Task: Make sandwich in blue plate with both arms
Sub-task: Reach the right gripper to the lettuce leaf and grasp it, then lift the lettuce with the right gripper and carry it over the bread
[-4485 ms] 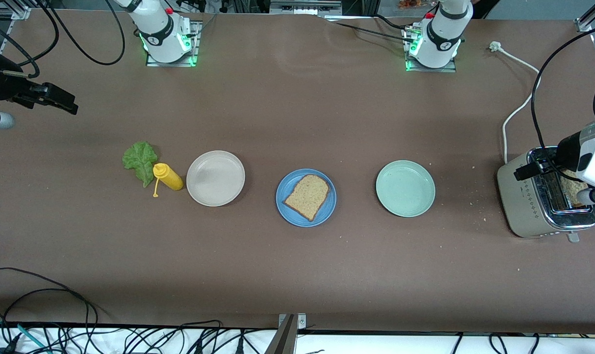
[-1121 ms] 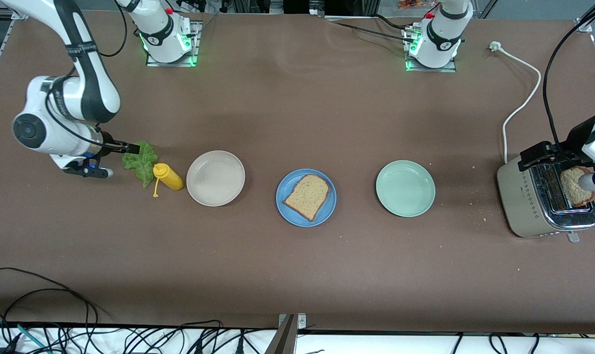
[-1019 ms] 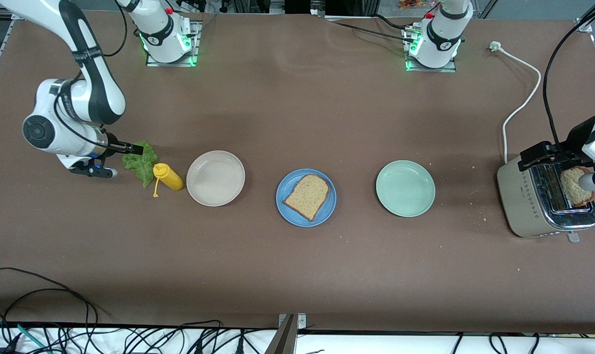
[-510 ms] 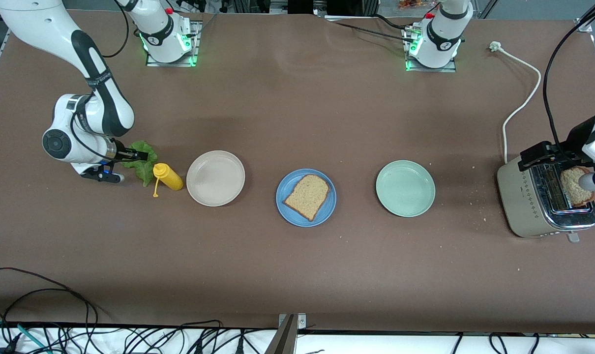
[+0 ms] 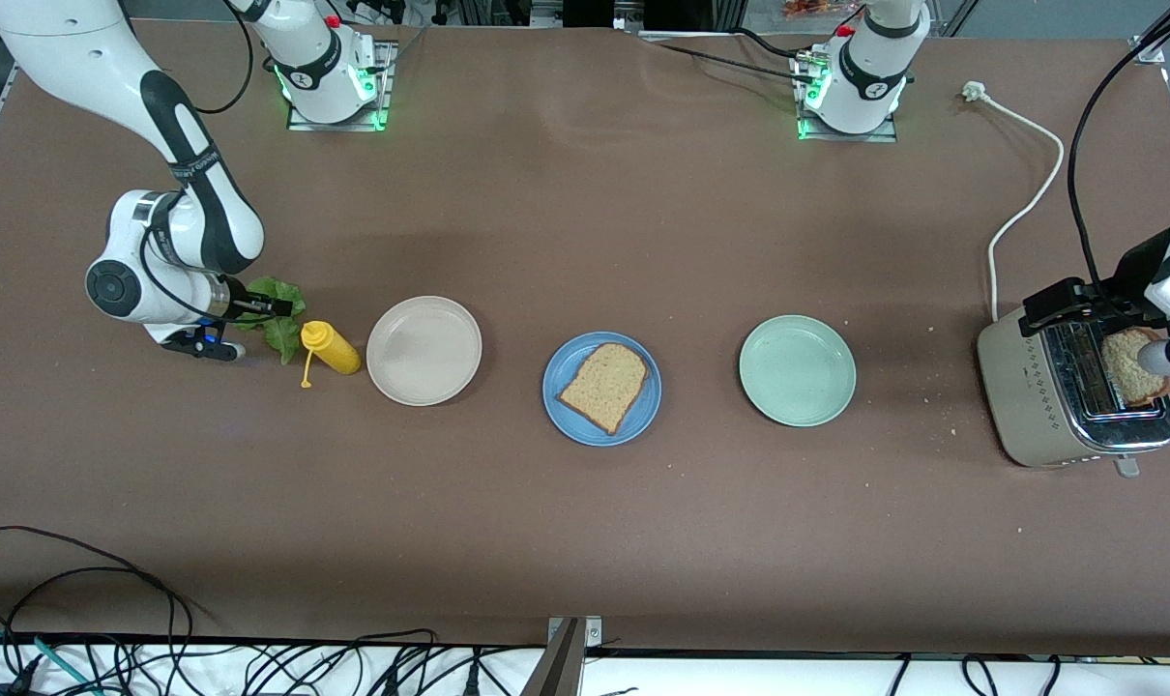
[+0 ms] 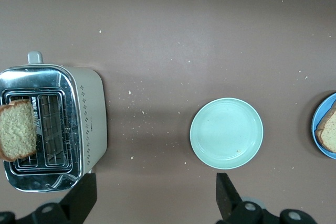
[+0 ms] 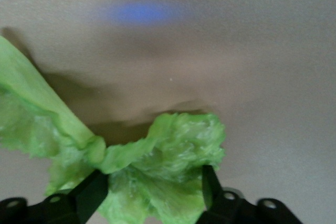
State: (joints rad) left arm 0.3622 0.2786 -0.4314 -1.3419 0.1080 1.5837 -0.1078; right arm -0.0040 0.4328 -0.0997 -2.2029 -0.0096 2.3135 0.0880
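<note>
Lettuce (image 5: 274,311) now bunched between right gripper (image 5: 277,307) fingers (image 7: 86,195), mustard bottle (image 5: 331,348) beside

Both arms are glossy white with black bands at the joints. The right arm (image 5: 174,227) carries a round grey cap on its wrist and a thin black cable. Green light rings each base; red buttons sit above. The left gripper (image 6: 152,203) shows matte black fingers.
</note>
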